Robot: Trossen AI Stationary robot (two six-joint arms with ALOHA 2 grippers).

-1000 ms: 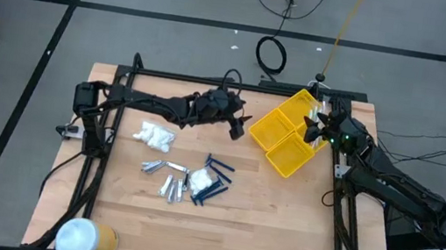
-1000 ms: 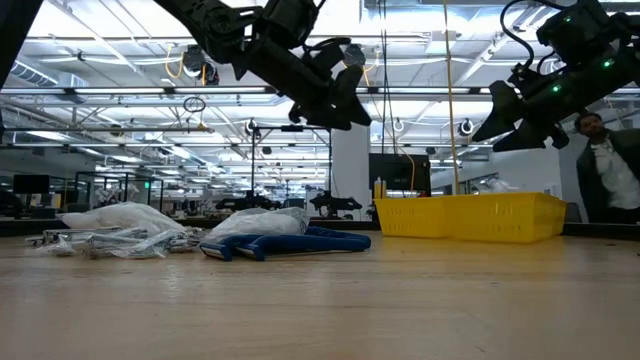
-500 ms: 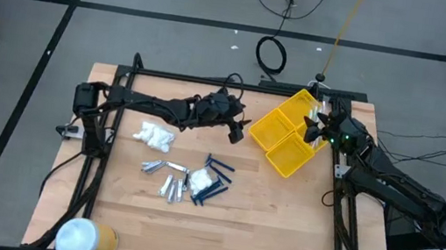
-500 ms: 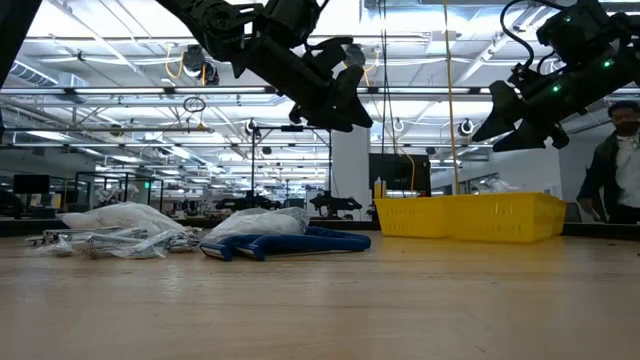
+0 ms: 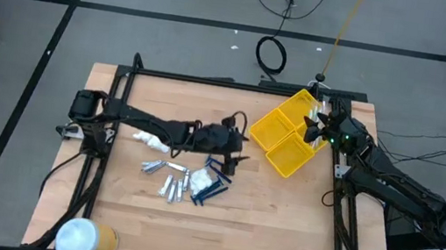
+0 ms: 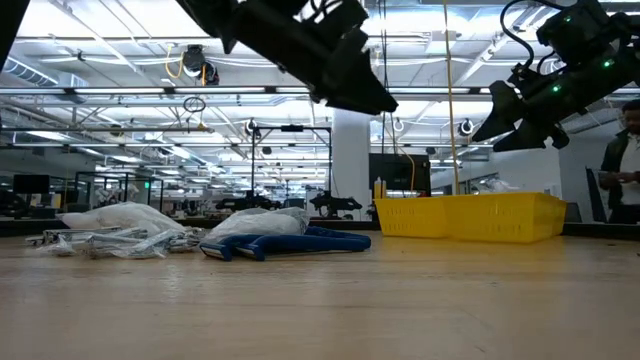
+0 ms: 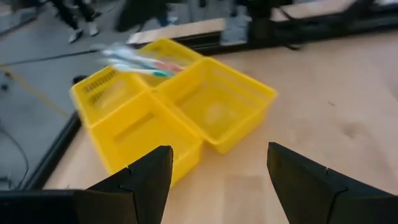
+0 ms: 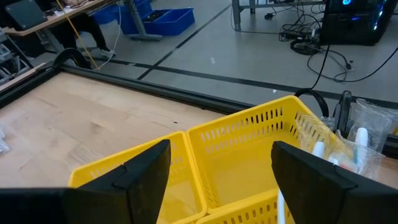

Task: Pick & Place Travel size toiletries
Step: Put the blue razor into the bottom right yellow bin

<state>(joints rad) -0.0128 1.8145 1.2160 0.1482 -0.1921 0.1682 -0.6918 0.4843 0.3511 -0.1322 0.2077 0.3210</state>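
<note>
The left end effector (image 5: 235, 152) is hanging with fingers spread wide and empty, well above the toiletries (image 5: 189, 176) lying mid-surface. The right end effector (image 5: 315, 128) is hovering, equally wide and empty, over the yellow bin (image 5: 288, 152), where toothbrushes (image 7: 140, 62) are lying.

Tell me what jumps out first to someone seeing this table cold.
The yellow bin at the table's far right corner stands out, its end compartment holding a few toothbrushes. Mid-table lies a scatter of toiletries: silvery tubes, white packets, dark blue razors. The left gripper hangs open well above that pile, while the right gripper waits open over the bin.
</note>
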